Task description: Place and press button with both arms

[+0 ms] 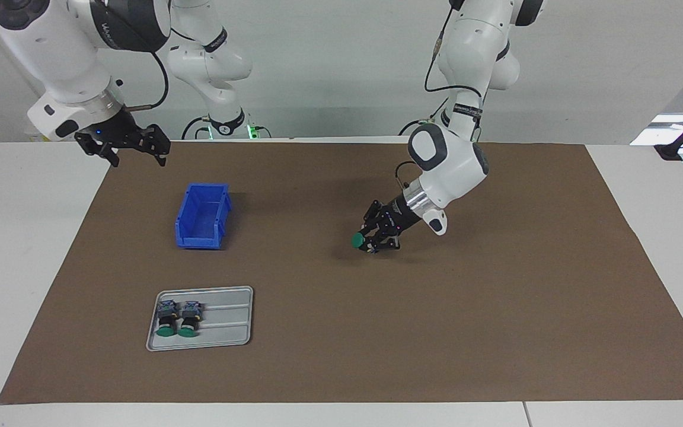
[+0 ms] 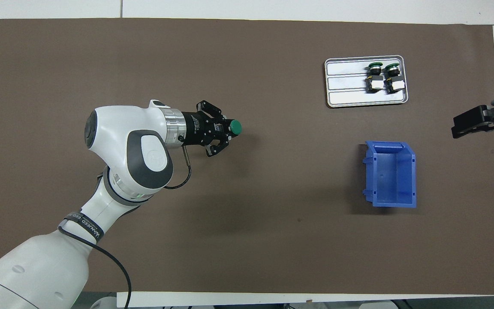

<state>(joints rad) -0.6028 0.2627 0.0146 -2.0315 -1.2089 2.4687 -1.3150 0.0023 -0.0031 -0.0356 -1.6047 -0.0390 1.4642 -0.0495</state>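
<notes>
A button (image 1: 358, 239) (image 2: 235, 127) with a round green cap sticks out sideways from my left gripper (image 1: 372, 242) (image 2: 224, 132), which is shut on its body just above the brown mat, near the table's middle. The button's contact block is hidden between the fingers. Two more buttons (image 1: 168, 317) (image 1: 190, 317) (image 2: 375, 76) (image 2: 392, 77) lie side by side on the grey ridged tray (image 1: 229, 320) (image 2: 345, 83). My right gripper (image 1: 135, 153) (image 2: 465, 124) hangs open and holding nothing over the mat's edge at the right arm's end of the table, and waits there.
A blue plastic bin (image 1: 202, 216) (image 2: 390, 175) stands on the mat (image 1: 495, 326) (image 2: 101, 64), nearer to the robots than the tray. The mat covers most of the white table (image 1: 15, 249).
</notes>
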